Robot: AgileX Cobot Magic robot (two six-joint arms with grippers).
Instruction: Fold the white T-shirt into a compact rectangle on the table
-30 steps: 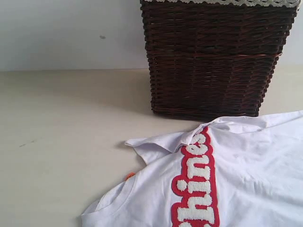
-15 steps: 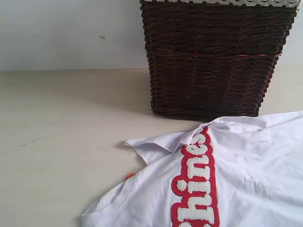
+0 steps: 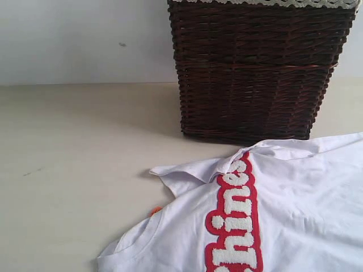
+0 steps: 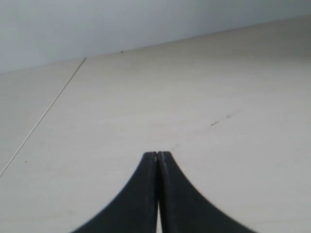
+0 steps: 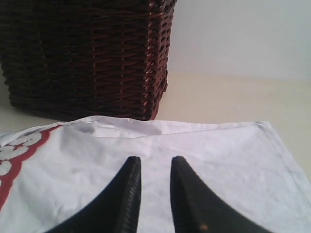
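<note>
The white T-shirt [image 3: 295,209] lies lower right in the exterior view, before the wicker basket [image 3: 255,73], length running sideways. The right gripper [image 5: 154,162], slightly parted and apparently empty, is nearer, over its cloth; the left gripper [image 4: 158,154], closed, faces bare table [image 4: 146,107].

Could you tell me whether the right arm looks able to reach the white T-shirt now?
Probably yes: the right gripper is open with the white T-shirt spread before it, nothing in between; the wicker basket stands beyond the cloth.
</note>
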